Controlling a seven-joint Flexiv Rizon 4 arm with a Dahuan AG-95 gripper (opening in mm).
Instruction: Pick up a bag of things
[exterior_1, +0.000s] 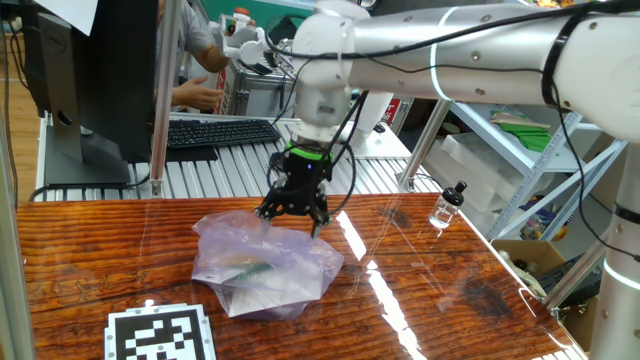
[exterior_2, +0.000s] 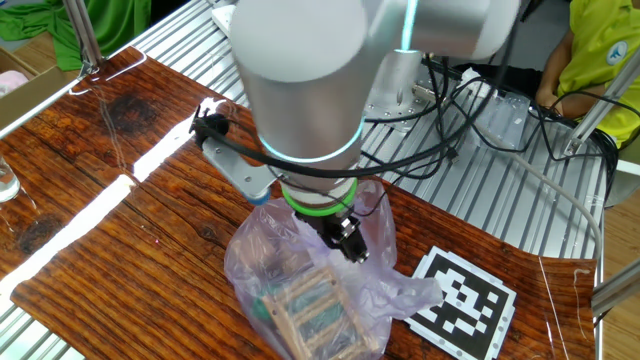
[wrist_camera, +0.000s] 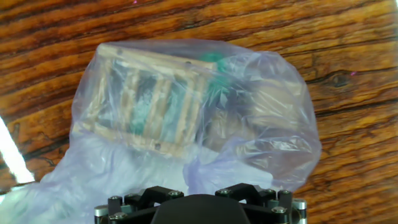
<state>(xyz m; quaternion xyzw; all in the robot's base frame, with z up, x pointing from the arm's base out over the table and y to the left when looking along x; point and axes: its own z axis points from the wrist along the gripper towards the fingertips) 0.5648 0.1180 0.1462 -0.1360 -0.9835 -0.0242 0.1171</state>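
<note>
The pale-lilac translucent bag (exterior_1: 265, 262) lies crumpled on the wooden table, left of the middle. In the hand view the bag (wrist_camera: 267, 124) fills most of the frame. Through it show a tan wooden slatted frame (wrist_camera: 149, 102) and a green piece (wrist_camera: 214, 61). The same things (exterior_2: 310, 300) show through the plastic in the other fixed view. My gripper (exterior_1: 293, 220) hangs straight over the bag's far top edge, its black fingers (exterior_1: 266, 211) spread apart, still well above the plastic. In the hand view only the gripper's base shows, not the fingertips.
A small clear bottle with a black cap (exterior_1: 447, 207) stands at the table's right side. A black-and-white marker card (exterior_1: 160, 335) lies at the front left, close to the bag. A keyboard (exterior_1: 220, 131) and a person (exterior_1: 195, 60) are behind the table.
</note>
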